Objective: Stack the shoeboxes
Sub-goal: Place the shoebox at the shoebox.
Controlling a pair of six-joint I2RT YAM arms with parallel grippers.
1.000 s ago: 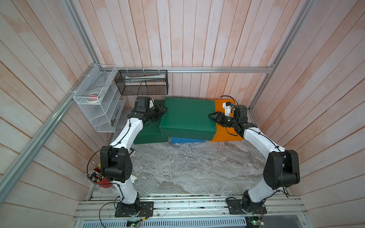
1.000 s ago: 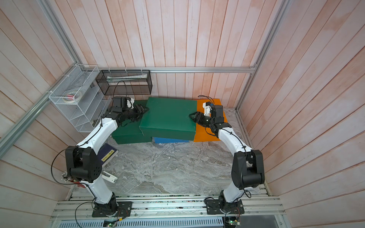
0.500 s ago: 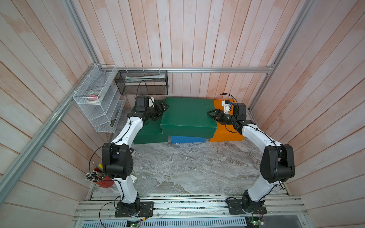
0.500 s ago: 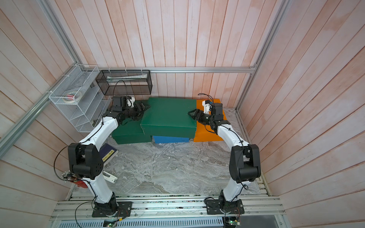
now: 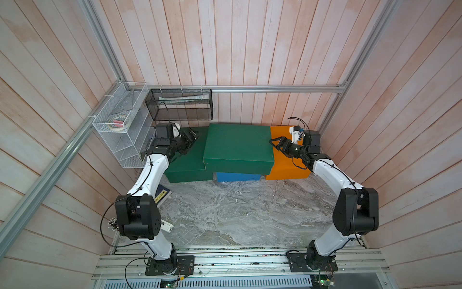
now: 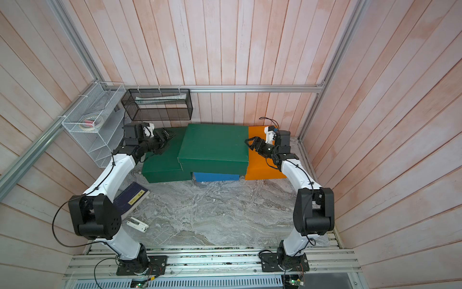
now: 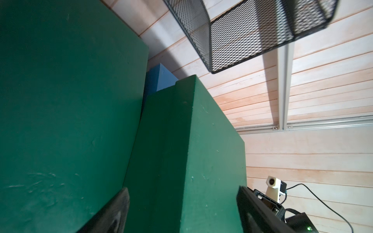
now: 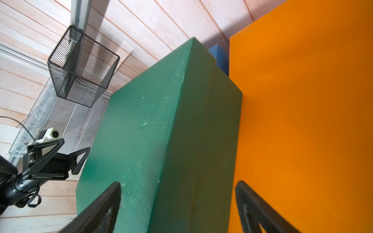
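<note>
Jaws on the left gripper (image 5: 193, 139) and right gripper (image 5: 273, 145) stand wide and hold nothing, one at each end of the upper green shoebox (image 5: 237, 145). The box sits on the blue shoebox (image 5: 237, 177), flanked by the lower green shoebox (image 5: 185, 167) and orange shoebox (image 5: 287, 165). Judged a completed two-arm set-down.

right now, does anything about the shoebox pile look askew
Yes: the upper green shoebox sits off-centre over the blue shoebox, overhanging it and overlapping the lower green shoebox, not squared up.
</note>
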